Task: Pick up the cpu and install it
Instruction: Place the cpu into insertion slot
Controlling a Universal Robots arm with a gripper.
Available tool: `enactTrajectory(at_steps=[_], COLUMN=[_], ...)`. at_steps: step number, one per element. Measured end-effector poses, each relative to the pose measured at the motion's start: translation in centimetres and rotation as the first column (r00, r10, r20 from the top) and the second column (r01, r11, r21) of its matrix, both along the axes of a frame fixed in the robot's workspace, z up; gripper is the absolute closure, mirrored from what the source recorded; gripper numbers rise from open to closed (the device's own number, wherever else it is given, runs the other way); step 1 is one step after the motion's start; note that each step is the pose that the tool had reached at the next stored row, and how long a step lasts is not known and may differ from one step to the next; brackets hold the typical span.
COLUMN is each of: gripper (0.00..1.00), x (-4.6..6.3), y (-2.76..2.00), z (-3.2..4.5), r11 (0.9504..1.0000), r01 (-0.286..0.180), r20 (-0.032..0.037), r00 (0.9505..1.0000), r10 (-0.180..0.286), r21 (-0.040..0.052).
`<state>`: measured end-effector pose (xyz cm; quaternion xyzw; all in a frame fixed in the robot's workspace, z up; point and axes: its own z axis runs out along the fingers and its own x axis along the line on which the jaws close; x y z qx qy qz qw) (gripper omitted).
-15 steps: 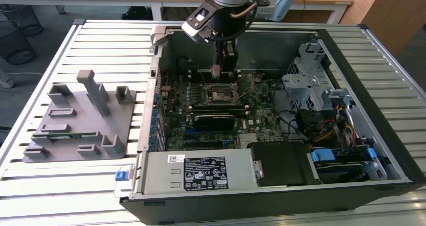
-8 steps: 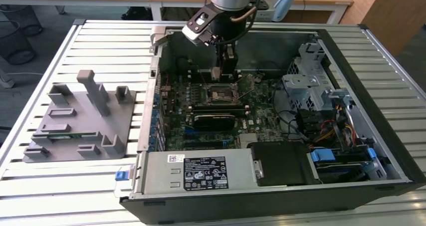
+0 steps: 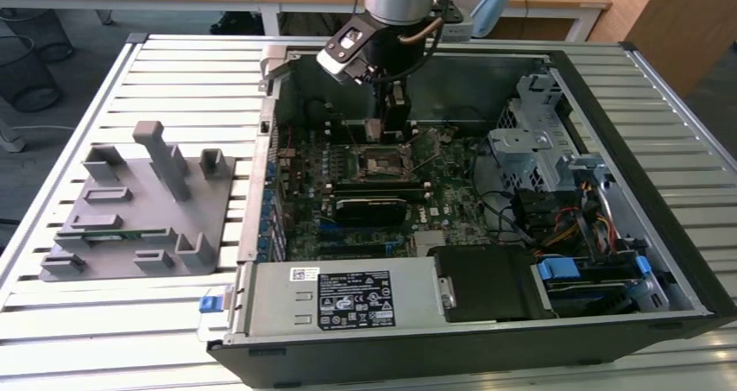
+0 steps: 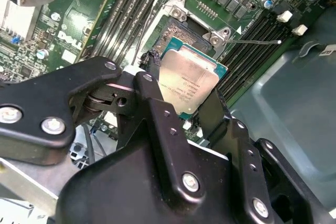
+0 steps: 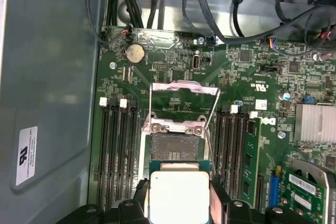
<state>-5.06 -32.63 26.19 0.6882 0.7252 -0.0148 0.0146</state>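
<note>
My end effector (image 5: 178, 208) pinches cpu (image 5: 178, 192) by its edges | hovering beside open socket (image 5: 174, 146) | risk, I judge: tilted or misaligned seating damages socket

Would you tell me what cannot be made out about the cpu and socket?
Underside of the cpu: turned away in both wrist views.
One cpu edge: cut off by the first wrist view's frame.
The socket: partly behind the cpu in the second wrist view.
Gap above socket: too small in the exterior view.
</note>
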Motion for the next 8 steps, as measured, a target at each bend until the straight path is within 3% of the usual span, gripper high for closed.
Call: enactTrajectory(at_steps=[8], gripper=[0.46], x=[0.02], y=[0.08], z=[-0.78], r11=[1.0], r01=[0.0], r20=[0.0], r00=[1.0], r10=[0.0], r21=[-0.0001])
